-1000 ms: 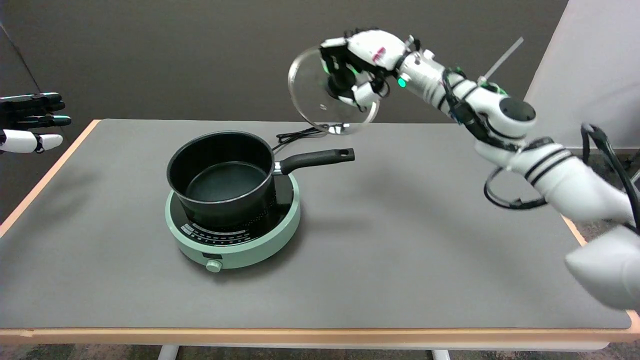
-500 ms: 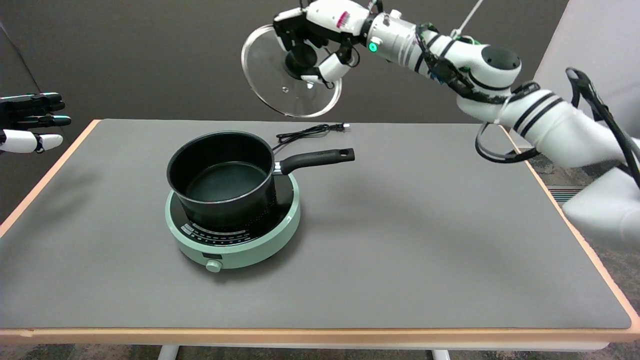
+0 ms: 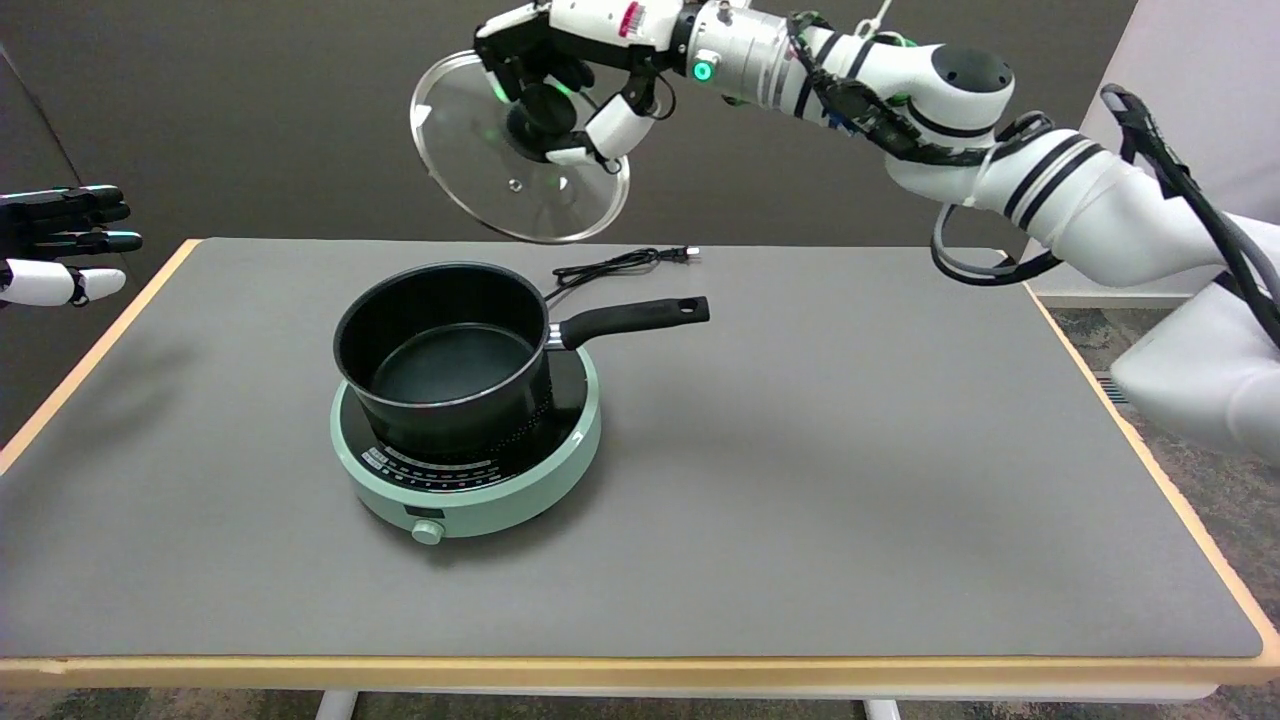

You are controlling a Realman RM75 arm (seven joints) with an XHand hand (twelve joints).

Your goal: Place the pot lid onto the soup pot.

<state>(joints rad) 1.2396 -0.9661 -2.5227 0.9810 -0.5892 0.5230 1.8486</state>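
My right arm is built of glossy white shells, rounded and thick near the shoulder and slimmer toward the wrist. Black bands ring the forearm sections, and a black round cap sits on the elbow joint. Black cables loop loose under the elbow and run along the outside of the upper arm. The wrist is a silver-grey cylinder with a small green light glowing on it. My right hand is black and white: white back with a little red mark, black inner parts, white pads at the fingertips, a faint green glow inside
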